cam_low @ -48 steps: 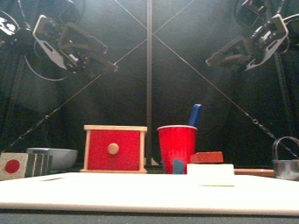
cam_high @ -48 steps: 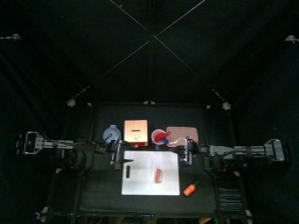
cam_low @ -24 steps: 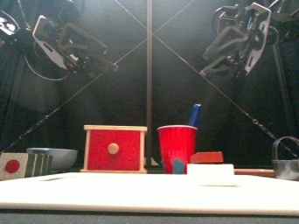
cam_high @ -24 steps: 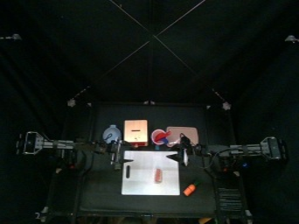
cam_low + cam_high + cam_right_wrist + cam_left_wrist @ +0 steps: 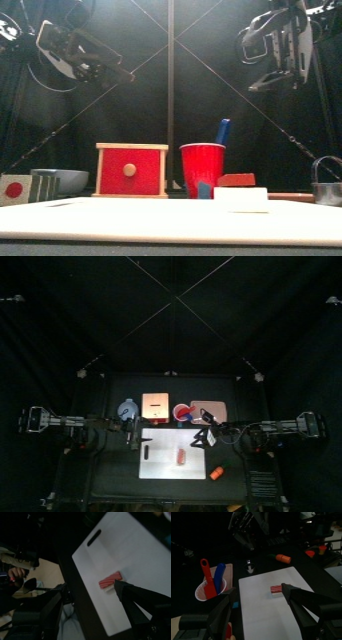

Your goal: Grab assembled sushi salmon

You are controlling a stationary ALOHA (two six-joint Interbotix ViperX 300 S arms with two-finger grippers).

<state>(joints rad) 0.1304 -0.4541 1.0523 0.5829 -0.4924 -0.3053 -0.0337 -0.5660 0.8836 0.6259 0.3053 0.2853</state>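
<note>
Since a second ago the right arm has swung in toward the middle and its wrist has rolled, and the right gripper has gone from pinched together to spread wide. It hangs high above the right side of the table, holding nothing. From its own camera you look between the two jaws straight down at the board.

Left gripper hasn't budged, parked high on the left, jaws also wide apart and empty.

On to the goods: the assembled sushi salmon lies flat on the white cutting board, a bit toward the near side and close to the board's middle. In the right wrist view it's the striped reddish piece, and the left wrist camera catches it too. Nothing touches it, both grippers are well above it.

Other stuff: a brighter orange piece sits off the board, on the black table near its right corner. Behind the board there's a red cup with a blue utensil sticking out, and a wooden box with a red front to its left.
</note>
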